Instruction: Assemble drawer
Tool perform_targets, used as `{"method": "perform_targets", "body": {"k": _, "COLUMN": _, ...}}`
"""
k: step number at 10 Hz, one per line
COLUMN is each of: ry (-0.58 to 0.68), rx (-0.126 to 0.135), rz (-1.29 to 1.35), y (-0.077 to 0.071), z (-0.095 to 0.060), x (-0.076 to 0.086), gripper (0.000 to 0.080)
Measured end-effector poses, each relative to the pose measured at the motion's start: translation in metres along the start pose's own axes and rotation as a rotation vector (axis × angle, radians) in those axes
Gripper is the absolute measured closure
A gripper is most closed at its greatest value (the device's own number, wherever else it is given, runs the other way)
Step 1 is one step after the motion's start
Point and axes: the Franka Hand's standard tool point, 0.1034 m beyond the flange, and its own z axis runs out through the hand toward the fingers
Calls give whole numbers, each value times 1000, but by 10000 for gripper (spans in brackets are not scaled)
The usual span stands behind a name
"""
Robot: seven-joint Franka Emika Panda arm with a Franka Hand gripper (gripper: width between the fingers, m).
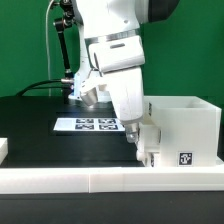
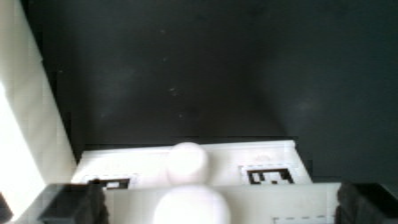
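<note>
Hand (image 1: 143,150) open beside boxy smooth white plastic housing (image 1: 185,125).

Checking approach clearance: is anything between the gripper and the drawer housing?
Nothing visible. The open gripper hangs just to the exterior view's left of the housing, with no object in the gap. The marker board lies flat on the table behind, out of the path.

1 robot arm (image 1: 110,40) w/ 1 gripper (image 1: 143,150). 1 drawer housing (image 1: 185,128), several tags (image 1: 185,158) showing on it. 1 marker board (image 1: 92,125). 1 low border wall (image 1: 60,178). Trays: can't tell.
</note>
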Motion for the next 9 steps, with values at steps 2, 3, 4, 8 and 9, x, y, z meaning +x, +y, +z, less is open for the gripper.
{"method": "perform_targets", "body": {"k": 2, "ry": 0, "rx": -1, "rz": -23, "y": 1, "z": 0, "x": 0, "gripper": 151}}
{"method": "perform_targets", "body": {"k": 3, "ry": -1, "rx": -7, "rz": -66, "y": 3, "z": -2, "x": -1, "gripper": 151}}
{"method": "perform_targets", "body": {"k": 4, "ry": -2, "rx": -15, "rz": -88, "y": 5, "z": -3, "x": -2, "gripper": 151}}
{"method": "perform_targets", "body": {"k": 8, "ry": -8, "rx": -25, "rz": -82, "y": 4, "z": 0, "x": 6, "gripper": 151}}
{"method": "perform_targets", "body": {"k": 9, "ry": -11, "rx": -21, "rz": -73, "y": 4, "z": 3, "x": 11, "gripper": 151}}
